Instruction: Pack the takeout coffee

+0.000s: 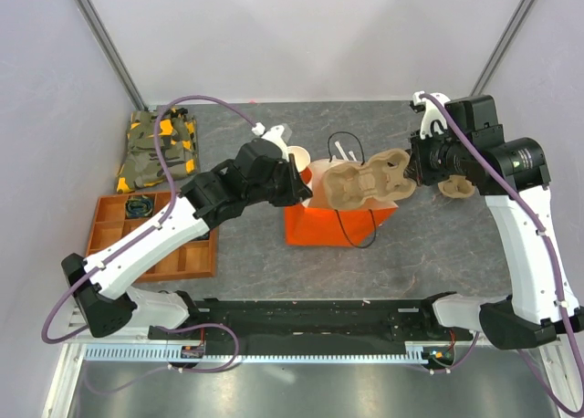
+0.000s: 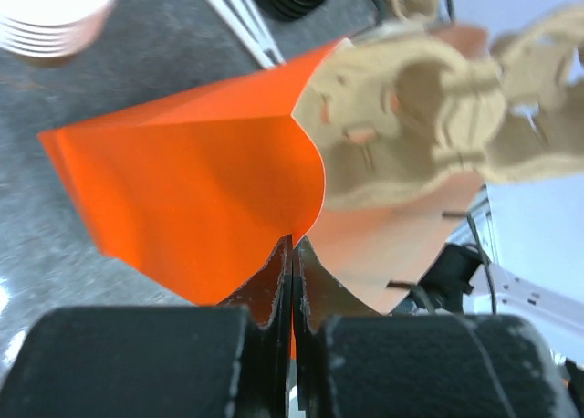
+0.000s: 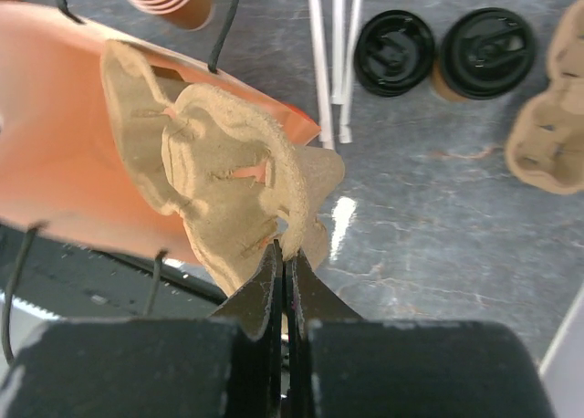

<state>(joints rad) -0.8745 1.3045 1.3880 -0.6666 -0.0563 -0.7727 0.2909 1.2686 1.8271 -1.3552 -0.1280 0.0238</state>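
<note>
Coffee (image 3: pixel 484 53): 1 capped paper cup. We judge it light, crushable, spill-prone; grip mid-wall, gently. Left gripper (image 2: pixel 292 245) clamped on bag (image 2: pixel 201 181) rim; right gripper (image 3: pixel 285 249) clamped on carrier (image 3: pixel 228 162) edge.

A grey, marbled table (image 1: pixel 456 254) sat inside a plain white enclosure. White walls (image 1: pixel 301 35) closed the back and both sides, and grey metal posts (image 1: pixel 105 39) ran down the rear corners. Light was soft and even.

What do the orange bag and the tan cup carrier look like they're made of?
The orange bag looks like matte paper: it holds sharp creases. The cup carrier is probably moulded pulp: tan, rough, with fuzzy fibrous edges.
</note>
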